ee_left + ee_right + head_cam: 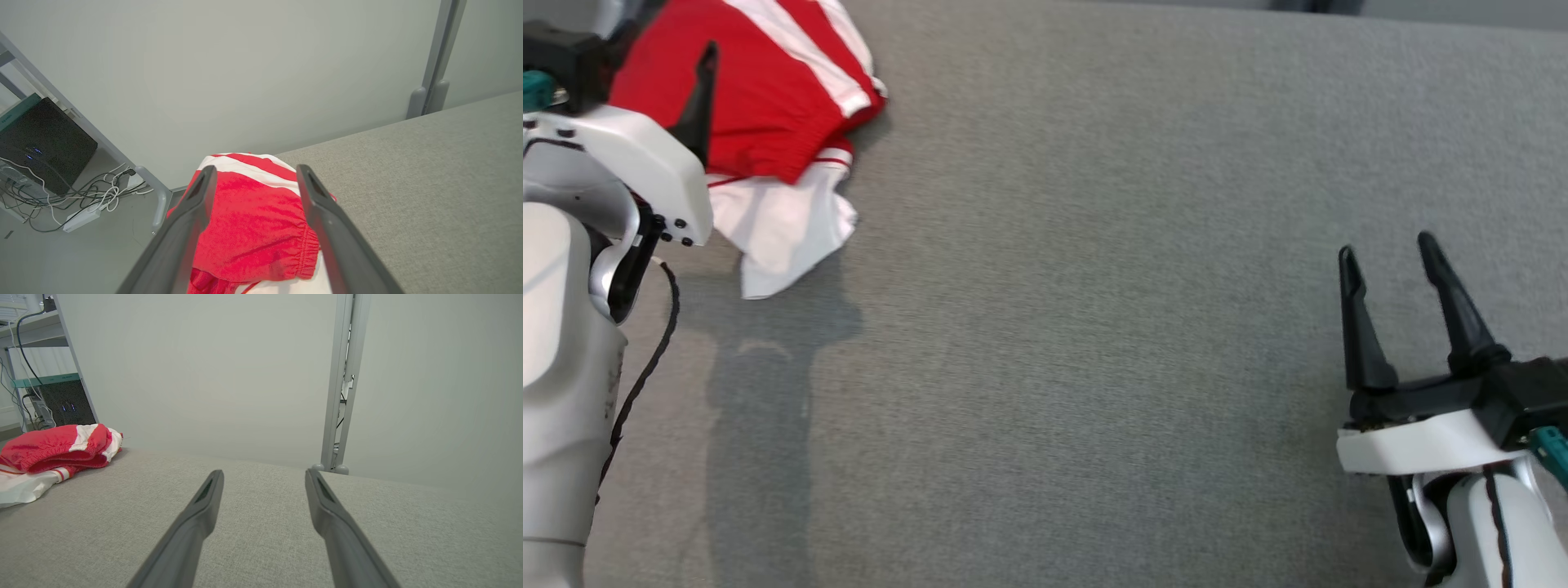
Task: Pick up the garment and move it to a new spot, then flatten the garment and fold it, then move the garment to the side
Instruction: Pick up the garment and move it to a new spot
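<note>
left gripper (256,167) wide over bunched garment (253,228) at table (1094,327) edge | right gripper (1386,243) wide above table

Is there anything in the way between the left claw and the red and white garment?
Nothing visible. The left claw is open and points straight at the crumpled red-and-white fabric garment at the far left edge of the grey cloth-covered table.

— Left gripper (256,169)?
— Fingers spread wide, gripping nothing; high at upper left of head view, beyond pale left forearm (564,367).
— And right gripper (1386,247)?
— Parted too, empty, pointing up, tilted slightly leftward; low at right, well apart from left.
</note>
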Controlling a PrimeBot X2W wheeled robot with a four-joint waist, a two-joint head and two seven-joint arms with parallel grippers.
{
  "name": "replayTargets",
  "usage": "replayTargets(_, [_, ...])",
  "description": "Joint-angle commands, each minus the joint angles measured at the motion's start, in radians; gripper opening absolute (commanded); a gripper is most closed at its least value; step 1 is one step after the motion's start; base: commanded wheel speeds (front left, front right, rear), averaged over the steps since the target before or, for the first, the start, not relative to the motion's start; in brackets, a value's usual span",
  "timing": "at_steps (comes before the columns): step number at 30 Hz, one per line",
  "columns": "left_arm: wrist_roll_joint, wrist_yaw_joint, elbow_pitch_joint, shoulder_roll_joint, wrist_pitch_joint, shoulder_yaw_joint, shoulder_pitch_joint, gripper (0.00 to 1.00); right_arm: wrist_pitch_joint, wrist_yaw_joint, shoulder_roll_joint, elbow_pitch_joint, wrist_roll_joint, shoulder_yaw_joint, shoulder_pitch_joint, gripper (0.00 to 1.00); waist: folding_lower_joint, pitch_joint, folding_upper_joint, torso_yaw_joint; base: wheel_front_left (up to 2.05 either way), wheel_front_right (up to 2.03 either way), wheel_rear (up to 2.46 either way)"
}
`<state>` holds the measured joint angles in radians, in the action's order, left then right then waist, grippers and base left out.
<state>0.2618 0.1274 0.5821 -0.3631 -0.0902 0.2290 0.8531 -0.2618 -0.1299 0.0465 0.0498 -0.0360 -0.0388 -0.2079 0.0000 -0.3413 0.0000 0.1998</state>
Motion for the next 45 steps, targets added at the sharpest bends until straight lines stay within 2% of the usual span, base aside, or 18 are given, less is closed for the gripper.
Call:
replayTargets(1, [0.033,0.001,0.009,-0.018,-0.019,0.033,0.026,1.0,-0.005,-0.001,0.007,-0.017,0.009,0.006,-0.016,1.0,0.0,-0.06,0.0,-0.057,0.0,0.0,0.0])
replayTargets(5, [0.14,0.002,0.033,-0.084,-0.069,0.15,0.065,1.0,-0.003,-0.001,0.006,-0.065,0.017,0.01,-0.041,1.0,0.0,-0.107,0.0,-0.094,0.0,0.0,0.0])
replayTargets(11, [0.245,0.002,0.067,-0.156,-0.079,0.25,0.09,1.0,-0.003,-0.001,0.006,-0.136,0.021,0.015,-0.061,1.0,0.0,-0.158,0.0,-0.125,0.0,0.0,0.0])
replayTargets(17, [0.258,0.002,0.129,-0.19,-0.052,0.311,0.118,1.0,-0.003,-0.001,0.007,-0.179,0.02,0.013,-0.073,1.0,0.0,-0.188,0.0,-0.137,0.0,0.0,0.0])
replayTargets(24, [0.234,0.001,0.218,-0.203,-0.011,0.328,0.149,1.0,-0.003,-0.001,0.007,-0.191,0.013,0.01,-0.081,1.0,0.0,-0.205,0.0,-0.146,0.0,0.0,0.0])
replayTargets(27, [0.22,-0.015,0.253,-0.207,0.014,0.33,0.168,1.0,-0.003,-0.001,0.007,-0.193,0.01,0.012,-0.081,1.0,0.0,-0.208,0.0,-0.15,0.0,0.0,0.0])
replayTargets(28, [0.222,-0.018,0.262,-0.205,0.023,0.328,0.173,0.79,-0.003,-0.001,0.007,-0.193,0.008,0.013,-0.08,1.0,0.0,-0.207,0.0,-0.151,0.0,0.0,0.0])
replayTargets(29, [0.226,-0.019,0.271,-0.203,0.033,0.324,0.179,0.37,-0.003,-0.001,0.007,-0.191,0.007,0.013,-0.08,1.0,0.0,-0.206,0.0,-0.152,0.0,0.0,0.0])
replayTargets(31, [0.234,-0.02,0.284,-0.196,0.059,0.316,0.189,0.0,-0.003,-0.001,0.007,-0.187,0.003,0.013,-0.08,1.0,0.0,-0.199,0.0,-0.154,0.0,0.0,0.0])
replayTargets(45, [0.232,-0.009,0.314,-0.175,0.189,0.33,0.228,0.0,-0.003,-0.001,0.007,-0.149,-0.029,0.014,-0.041,1.0,0.0,-0.049,0.0,-0.149,0.0,0.0,0.0])
